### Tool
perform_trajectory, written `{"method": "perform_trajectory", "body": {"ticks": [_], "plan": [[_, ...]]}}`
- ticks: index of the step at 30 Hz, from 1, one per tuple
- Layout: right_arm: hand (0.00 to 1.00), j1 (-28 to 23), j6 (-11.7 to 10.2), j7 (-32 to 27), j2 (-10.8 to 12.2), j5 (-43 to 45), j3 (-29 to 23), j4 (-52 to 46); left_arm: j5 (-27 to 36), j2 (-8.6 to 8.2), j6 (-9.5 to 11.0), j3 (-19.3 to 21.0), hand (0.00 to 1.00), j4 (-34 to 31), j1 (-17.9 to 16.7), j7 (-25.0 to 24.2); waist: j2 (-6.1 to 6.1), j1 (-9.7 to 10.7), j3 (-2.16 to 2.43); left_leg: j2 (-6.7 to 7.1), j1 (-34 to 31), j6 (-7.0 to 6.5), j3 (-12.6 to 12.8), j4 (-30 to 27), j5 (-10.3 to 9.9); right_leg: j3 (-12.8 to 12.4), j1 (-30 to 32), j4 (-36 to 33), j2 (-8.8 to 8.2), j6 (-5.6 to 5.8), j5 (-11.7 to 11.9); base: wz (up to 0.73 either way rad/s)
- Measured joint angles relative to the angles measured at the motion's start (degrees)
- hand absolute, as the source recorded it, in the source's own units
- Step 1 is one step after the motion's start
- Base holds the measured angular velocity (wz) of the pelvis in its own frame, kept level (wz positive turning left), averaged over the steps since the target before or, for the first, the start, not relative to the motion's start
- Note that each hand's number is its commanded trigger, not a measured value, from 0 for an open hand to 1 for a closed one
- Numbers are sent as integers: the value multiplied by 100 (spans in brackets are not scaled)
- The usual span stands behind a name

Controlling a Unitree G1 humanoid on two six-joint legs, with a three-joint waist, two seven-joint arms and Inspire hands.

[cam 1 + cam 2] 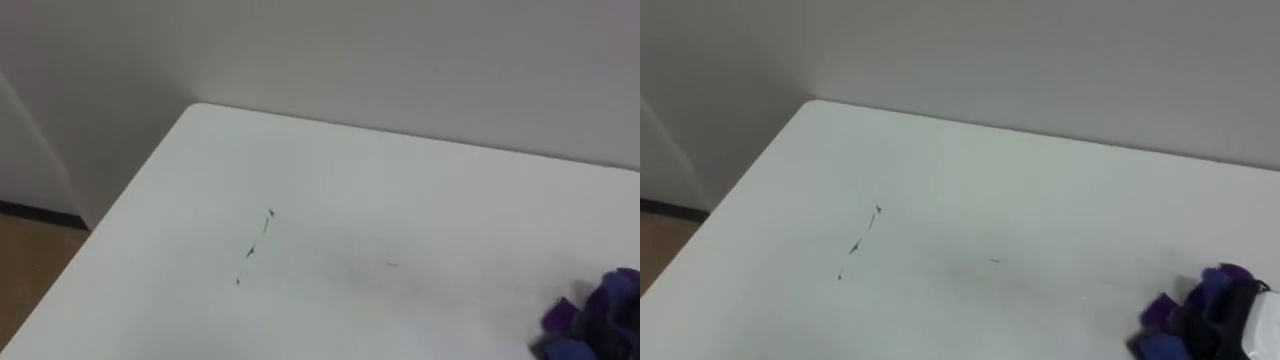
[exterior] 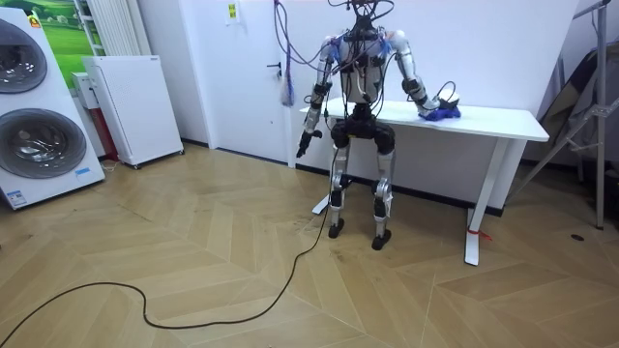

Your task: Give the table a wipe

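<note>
Several small dark marks [image 1: 252, 248] lie in a short slanted row on the smooth white top of the counter [image 1: 400, 180], toward its left part. The counter has a rounded far-left corner and stands against a plain pale wall [image 1: 400, 60]. At the lower right edge of the eye views sits a crumpled blue-purple cloth [image 1: 595, 315], soft and folded into lumps, well apart from the marks. The right robot hand [image 1: 1252, 318] is in the middle of this cloth. How far it is open, or whether it really grips the cloth, I cannot tell.

From the room view one sees more. The robot stands upright close to the counter, facing the wall, with its right arm stretched out to the cloth on the top. The left robot hand [image 2: 303, 145] hangs beside the body, below the counter edge, and it is wide open. The floor [image 2: 193, 251] is wood in a herringbone pattern. At the room view's left stand two stacked washing machines [image 2: 34, 116] with round doors and a low white cabinet [image 2: 131, 106]. A label on the lower machine is too small to read.
</note>
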State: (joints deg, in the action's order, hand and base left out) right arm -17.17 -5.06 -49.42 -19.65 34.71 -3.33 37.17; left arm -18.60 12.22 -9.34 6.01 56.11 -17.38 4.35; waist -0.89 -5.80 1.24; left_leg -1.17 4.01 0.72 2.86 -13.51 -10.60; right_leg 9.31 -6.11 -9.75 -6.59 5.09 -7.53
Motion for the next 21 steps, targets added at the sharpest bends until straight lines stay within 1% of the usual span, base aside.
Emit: {"method": "perform_trajectory", "body": {"ticks": [1,2,3,4,5,6,7,8,9,10,11,12,13,14,15,16,17,18,19,20,21], "plan": [[100,161,191,149,126,-8,11,-91,56,-24,-31,-140,0,1,33,-3,2,-55,-1,-9,32,-2,22,5,-2,-59,6,-1,20,-18,19,-34],[100,279,465,347,198,-12,69,-257,59,-58,-80,-235,0,5,90,-1,4,-140,-5,-17,43,-7,23,1,-7,-148,35,5,59,-35,55,-41],[100,334,625,468,224,-12,136,-366,76,-72,-105,-291,0,7,127,-1,0,-199,-7,-20,45,-11,20,2,-10,-158,60,8,68,-54,77,-51],[100,485,915,760,246,-7,418,-620,139,-96,-132,-438,0,23,187,19,0,-294,-17,-20,43,-11,-8,14,-10,-174,136,-13,84,-76,120,-63],[100,707,1148,1108,311,119,778,-887,238,-126,-179,-531,0,26,253,25,2,-400,-21,-21,26,-10,-56,25,-11,-178,215,-24,106,-100,161,-65],[100,840,1215,1279,392,228,956,-988,292,-149,-200,-536,0,33,296,34,3,-450,-32,-22,13,-10,-95,28,-11,-178,237,-16,125,-114,187,-54],[100,1110,1275,1595,605,470,1271,-1186,358,-170,-205,-576,0,74,362,48,-5,-505,-93,-25,-7,-5,-185,25,-10,-174,276,-11,163,-141,216,-25],[100,1347,1337,1922,807,671,1512,-1427,439,-208,-210,-617,0,62,413,52,-2,-527,-123,-31,-68,6,-250,23,-2,-133,343,-24,176,-153,223,-8],[100,1460,1334,2061,922,747,1661,-1510,447,-232,-209,-646,0,26,418,46,7,-535,-140,-31,-102,22,-279,20,8,-129,367,-27,184,-158,224,17],[100,1649,1307,2291,1117,894,1874,-1579,449,-284,-203,-677,0,-78,407,33,27,-546,-156,-30,-190,30,-327,10,15,-125,427,-28,194,-164,219,33],[100,1803,1238,2477,1202,998,2048,-1583,449,-320,-186,-681,0,-139,379,4,42,-591,-166,-17,-269,28,-384,-1,14,-103,486,-20,197,-137,218,36],[100,1858,1207,2549,1213,1061,2107,-1583,444,-322,-186,-680,0,-165,375,-6,50,-611,-163,-8,-294,28,-412,8,14,-104,502,-21,197,-129,203,34],[100,1899,1187,2646,1214,1102,2150,-1625,455,-317,-217,-651,0,-236,253,-12,56,-628,-158,9,-295,26,-458,50,13,-100,495,7,197,-125,186,19],[100,1844,1106,2689,1209,1105,2117,-1617,462,-304,-236,-617,0,-264,56,-21,62,-611,-158,14,-232,12,-466,99,18,-99,443,17,197,-150,193,11],[100,1796,1042,2691,1197,1103,2100,-1609,465,-301,-262,-613,0,-266,-41,-36,66,-591,-158,14,-228,-12,-466,109,17,-98,385,19,197,-170,194,8],[100,1676,860,2594,1188,1099,2054,-1583,494,-302,-332,-584,0,-267,-192,-63,72,-491,-157,17,-153,-17,-463,138,-13,-55,283,39,195,-164,168,32],[100,1597,616,2437,1181,1090,1950,-1499,490,-305,-350,-486,0,-259,-212,-91,59,-303,-166,16,-110,-25,-465,171,-7,61,184,114,171,-157,155,42],[100,1588,479,2346,1169,1088,1881,-1406,469,-310,-339,-407,0,-254,-217,-105,60,-246,-173,16,-113,-27,-466,176,12,92,163,130,165,-157,156,39],[100,1509,292,2112,1137,1072,1705,-1240,352,-309,-299,-231,0,-252,-210,-107,77,-204,-172,17,-53,-21,-459,193,41,112,121,139,158,-157,156,20],[100,1245,187,1799,1045,1035,1467,-1175,190,-291,-211,22,0,-211,-199,-85,89,-145,-160,19,35,-20,-458,238,42,117,22,195,156,-138,139,15],[100,1059,136,1608,967,983,1337,-1176,111,-263,-190,130,0,-204,-196,-74,90,-119,-158,25,73,-20,-459,252,41,114,-23,209,147,-114,99,16]]}}
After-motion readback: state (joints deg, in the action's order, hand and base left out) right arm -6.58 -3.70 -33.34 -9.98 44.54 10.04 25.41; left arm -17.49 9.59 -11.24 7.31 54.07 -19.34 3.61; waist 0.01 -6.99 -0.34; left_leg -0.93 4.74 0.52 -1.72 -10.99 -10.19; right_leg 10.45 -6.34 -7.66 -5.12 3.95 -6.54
